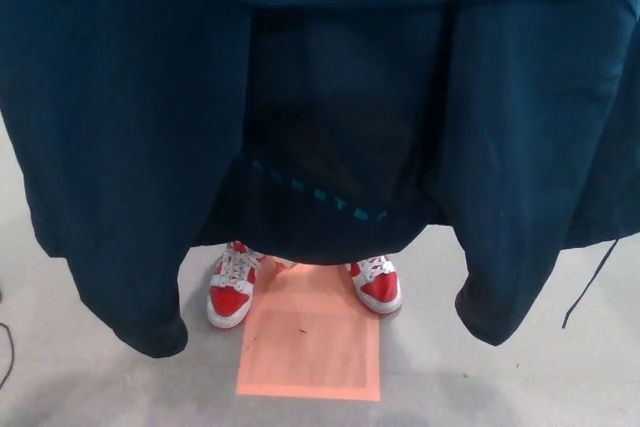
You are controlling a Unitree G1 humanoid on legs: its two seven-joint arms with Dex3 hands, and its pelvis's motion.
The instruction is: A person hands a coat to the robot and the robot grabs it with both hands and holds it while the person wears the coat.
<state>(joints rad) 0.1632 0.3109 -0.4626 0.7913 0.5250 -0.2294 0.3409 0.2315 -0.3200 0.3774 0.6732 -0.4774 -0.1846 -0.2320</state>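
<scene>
1. Head view: a dark teal coat (130,127) hangs across nearly the whole picture, draped from somewhere above the top edge, with its two sleeves (505,287) dangling at either side and its middle panel falling between them.
2. Below the hem stand a person's red and white sneakers (232,289), one at each upper corner of an orange square (310,342) marked on the grey floor (450,387).
3. A thin dark drawstring (590,287) trails down near the right edge.
4. Neither of the robot's hands shows, so I cannot tell whether their fingers are grasping the coat or released.
5. The cloth looks soft and limp, folding under its own weight, probably fairly light and a bit slick. I'd judge the collar or shoulders, up out of sight, the place to hold, keeping the sleeve openings spread.
</scene>
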